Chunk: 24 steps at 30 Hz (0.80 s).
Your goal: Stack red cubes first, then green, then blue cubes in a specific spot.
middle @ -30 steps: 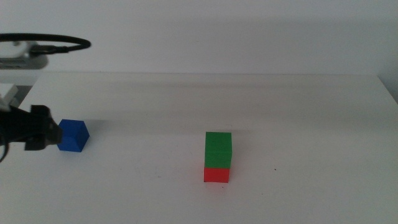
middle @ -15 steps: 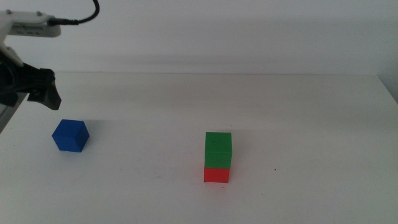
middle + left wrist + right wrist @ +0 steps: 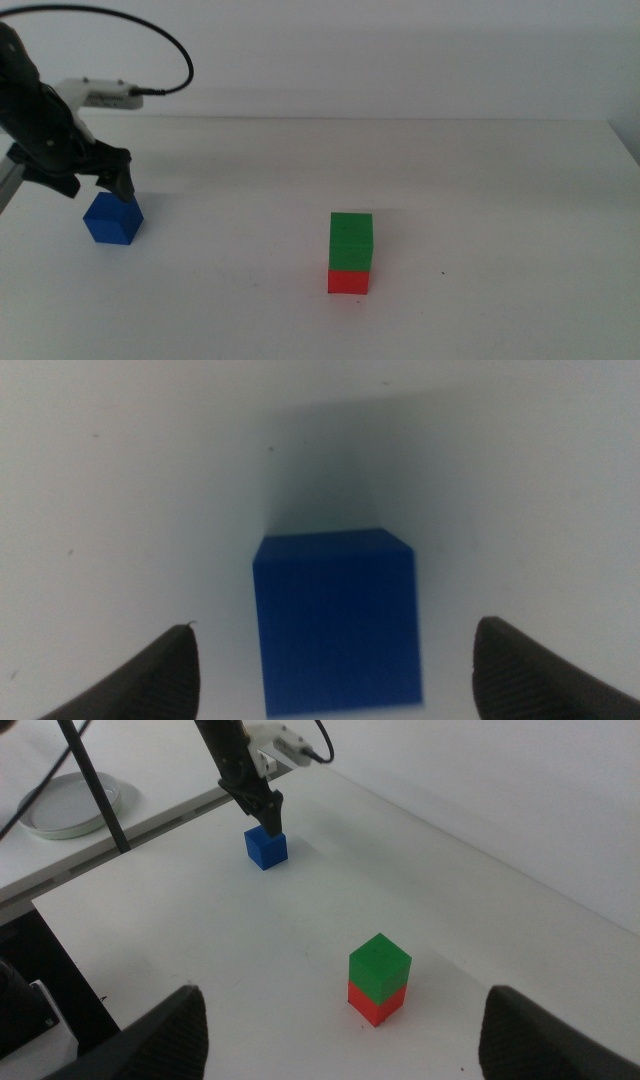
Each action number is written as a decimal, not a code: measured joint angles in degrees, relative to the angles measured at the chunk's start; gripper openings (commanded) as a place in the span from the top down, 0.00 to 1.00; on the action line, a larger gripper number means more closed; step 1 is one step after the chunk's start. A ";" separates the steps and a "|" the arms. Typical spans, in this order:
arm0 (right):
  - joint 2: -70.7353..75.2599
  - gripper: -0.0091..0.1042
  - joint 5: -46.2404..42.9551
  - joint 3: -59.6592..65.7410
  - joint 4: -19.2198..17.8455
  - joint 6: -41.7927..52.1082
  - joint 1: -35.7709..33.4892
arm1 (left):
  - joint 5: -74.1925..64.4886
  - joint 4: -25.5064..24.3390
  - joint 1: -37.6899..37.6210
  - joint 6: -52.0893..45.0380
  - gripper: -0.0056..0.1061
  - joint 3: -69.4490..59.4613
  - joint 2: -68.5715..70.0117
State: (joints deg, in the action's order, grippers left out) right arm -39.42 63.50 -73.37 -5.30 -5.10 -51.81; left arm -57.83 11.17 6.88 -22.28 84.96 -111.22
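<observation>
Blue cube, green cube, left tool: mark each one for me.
blue cube (image 3: 110, 222): middle view, front face.
green cube (image 3: 351, 241): middle view, front face, sitting on the red cube (image 3: 348, 281).
left tool (image 3: 98, 181): middle view, between its tips, just above the blue cube.

Three views of my table, all sharing the blue cube (image 3: 112, 219).
Middle looks forward and down; my left wrist sits close above the cube; my right wrist watches from far across.
</observation>
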 measured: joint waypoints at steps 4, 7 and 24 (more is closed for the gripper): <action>0.00 0.18 0.00 0.00 0.00 0.00 0.00 | 1.31 0.10 0.00 -0.12 0.12 0.00 -2.69; 0.00 0.18 0.00 0.00 0.00 0.00 0.00 | 2.21 0.10 0.00 -0.24 0.12 0.00 -4.32; 0.00 0.18 0.00 0.00 0.00 0.00 0.00 | 0.30 1.16 -0.76 4.31 0.97 0.00 -4.69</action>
State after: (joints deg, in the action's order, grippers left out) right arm -39.42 63.50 -73.37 -5.30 -5.10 -51.81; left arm -57.53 12.33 6.12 -17.97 84.96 -115.92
